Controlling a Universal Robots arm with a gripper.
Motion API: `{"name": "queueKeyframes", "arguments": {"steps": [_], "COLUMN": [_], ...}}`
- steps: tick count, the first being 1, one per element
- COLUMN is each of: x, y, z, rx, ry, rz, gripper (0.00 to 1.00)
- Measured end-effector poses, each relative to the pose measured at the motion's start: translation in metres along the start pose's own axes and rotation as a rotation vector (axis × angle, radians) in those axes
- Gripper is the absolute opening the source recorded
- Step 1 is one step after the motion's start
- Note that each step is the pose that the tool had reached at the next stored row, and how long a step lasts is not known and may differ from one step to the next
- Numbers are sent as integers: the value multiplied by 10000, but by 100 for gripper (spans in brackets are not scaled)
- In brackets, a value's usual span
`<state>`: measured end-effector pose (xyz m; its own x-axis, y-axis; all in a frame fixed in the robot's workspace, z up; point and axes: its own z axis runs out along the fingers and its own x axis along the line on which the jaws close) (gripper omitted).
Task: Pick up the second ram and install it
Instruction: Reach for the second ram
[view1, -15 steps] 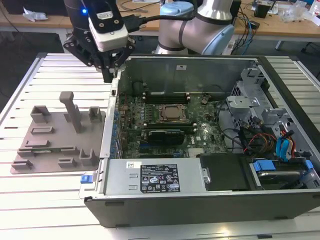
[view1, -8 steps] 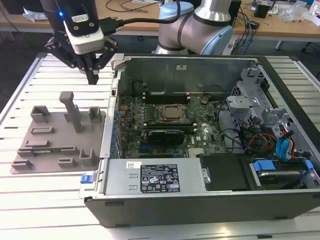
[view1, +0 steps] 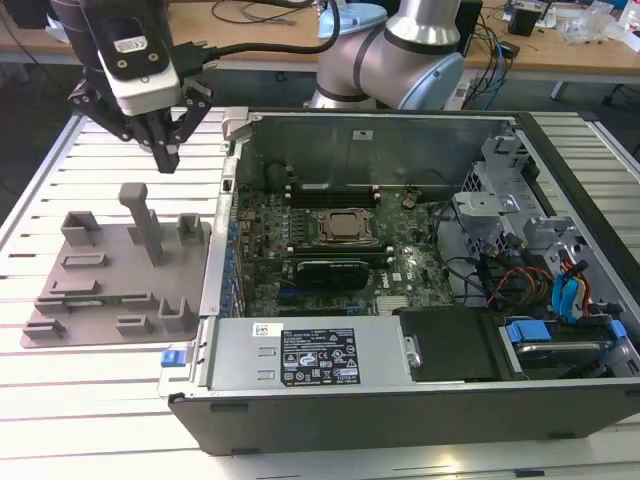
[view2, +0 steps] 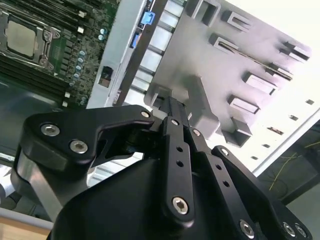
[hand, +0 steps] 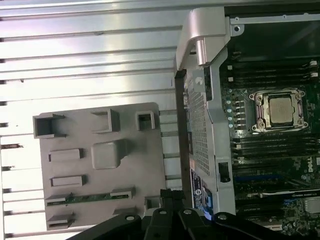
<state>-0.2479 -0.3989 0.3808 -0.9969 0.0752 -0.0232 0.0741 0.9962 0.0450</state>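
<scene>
I am the arm, and my black gripper (view1: 166, 158) hangs in the air over a flat grey plastic tray (view1: 60, 322). The tray lies on a table made of long silver strips (view1: 60, 420). My two jaws are pressed together at their tips, and there is nothing between them. The second ram (hand: 90, 197), a long thin green stick, lies flat in a slot of the grey tray, as the first wrist view shows. In the second wrist view the second ram (view2: 256, 58) looks like a thin line on the tray. I am not touching it, and it is well apart from my tips. A tall grey post (view1: 146, 222) stands up from the tray, just below my tips in the exterior view. On the exterior view's right, just beside the tray, sits a big open computer box of dark metal (view1: 420, 410). Inside the box lies a large green board (view1: 262, 262) with a shiny square chip (view1: 345, 227) in the middle.
</scene>
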Motion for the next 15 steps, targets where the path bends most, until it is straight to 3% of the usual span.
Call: {"name": "queueKeyframes", "arguments": {"steps": [2, 7, 15], "x": [90, 219, 297], "y": [-8, -19, -36], "z": [27, 67, 159], "rx": [0, -1, 2], "ry": [-1, -1, 1], "rz": [1, 0, -1], "gripper": [11, 11, 11]}}
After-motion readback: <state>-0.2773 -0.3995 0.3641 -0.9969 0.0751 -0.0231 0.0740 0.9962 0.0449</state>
